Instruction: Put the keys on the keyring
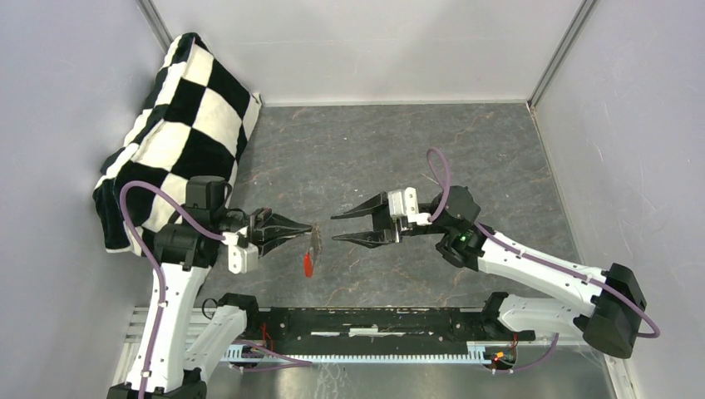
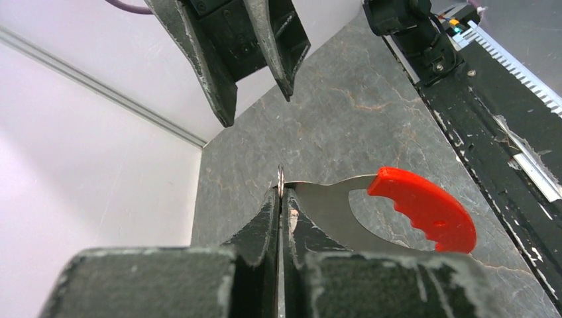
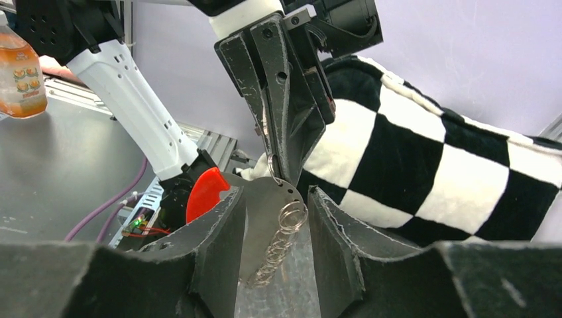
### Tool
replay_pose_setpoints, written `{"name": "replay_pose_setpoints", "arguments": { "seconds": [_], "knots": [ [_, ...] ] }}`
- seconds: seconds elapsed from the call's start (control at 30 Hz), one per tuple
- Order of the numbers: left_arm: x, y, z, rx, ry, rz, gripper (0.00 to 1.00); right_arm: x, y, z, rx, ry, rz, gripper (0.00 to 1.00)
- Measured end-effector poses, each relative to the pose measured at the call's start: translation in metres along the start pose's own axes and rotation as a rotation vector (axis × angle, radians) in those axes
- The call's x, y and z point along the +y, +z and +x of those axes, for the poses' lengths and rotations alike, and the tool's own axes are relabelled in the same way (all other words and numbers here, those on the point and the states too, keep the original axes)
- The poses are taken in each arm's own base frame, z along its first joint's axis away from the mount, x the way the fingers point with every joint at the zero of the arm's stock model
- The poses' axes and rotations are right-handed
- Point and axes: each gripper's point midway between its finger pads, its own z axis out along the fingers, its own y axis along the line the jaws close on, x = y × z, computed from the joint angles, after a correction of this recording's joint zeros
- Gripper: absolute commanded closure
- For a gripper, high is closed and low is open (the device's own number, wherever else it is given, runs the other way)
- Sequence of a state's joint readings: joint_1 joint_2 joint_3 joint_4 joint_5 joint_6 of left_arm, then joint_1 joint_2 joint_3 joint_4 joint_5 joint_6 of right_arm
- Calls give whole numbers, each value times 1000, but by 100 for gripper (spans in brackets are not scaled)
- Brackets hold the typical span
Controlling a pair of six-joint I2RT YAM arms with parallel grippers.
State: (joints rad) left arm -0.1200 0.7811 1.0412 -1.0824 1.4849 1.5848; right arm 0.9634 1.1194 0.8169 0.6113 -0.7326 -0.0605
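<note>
The keyring [image 2: 325, 209] is up off the counter [image 1: 399, 150], pinched at its thin wire loop by the left gripper [image 2: 281, 199], whose jaws are clenched flat on it. The rest dangles free below the pinch: a curved metal plate ending in a red grooved handle, and a short chain of small rings [image 3: 281, 232]. Holding only the loop likely keeps the hanging parts exposed, so the other arm can work on them.

The right gripper [image 1: 334, 229] faces it just beside, released, its jaws partly open with nothing between them. It looks posed to close on the dangling chain or plate.

From above, the keyring is only a small grey smudge with a red handle beneath, between the two grippers. The left wrist view shows the pinch on the loop edge-on and the plate's crescent shape. Only the right wrist view shows the chain of rings, hanging between its own spread fingers. I cannot pick out the keys in any view. A checkered cushion [image 1: 183, 125] lies at the far left, and an orange bottle [image 3: 20, 66] stands off the counter.
</note>
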Motion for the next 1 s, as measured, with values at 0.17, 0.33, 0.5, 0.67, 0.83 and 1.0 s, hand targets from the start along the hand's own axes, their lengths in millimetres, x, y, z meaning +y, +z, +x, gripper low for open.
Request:
{"name": "replay_pose_setpoints", "arguments": {
  "seconds": [0.17, 0.33, 0.5, 0.67, 0.83, 1.0],
  "knots": [
    [6, 1, -4, -19, -19, 0, 98, 3, 8, -4, -37, -8, -16, 56],
    [6, 1, -2, -21, -61, 1, 98, 6, 13, 2, -38, 2, -26, 57],
    [8, 1, -1, -25, -122, -1, 98, -19, 4, 21, 39, 17, 110, 47],
    [-3, 2, 18, -2, -267, 1, 98, -104, -71, 84, 247, 172, 541, 49],
    [-20, 2, 53, 55, -405, 6, 98, -137, -176, 200, 607, 409, 993, 45],
    [-29, 0, 66, 90, -435, 5, 98, -82, -246, 272, 916, 507, 1130, 50]
  ]
}}
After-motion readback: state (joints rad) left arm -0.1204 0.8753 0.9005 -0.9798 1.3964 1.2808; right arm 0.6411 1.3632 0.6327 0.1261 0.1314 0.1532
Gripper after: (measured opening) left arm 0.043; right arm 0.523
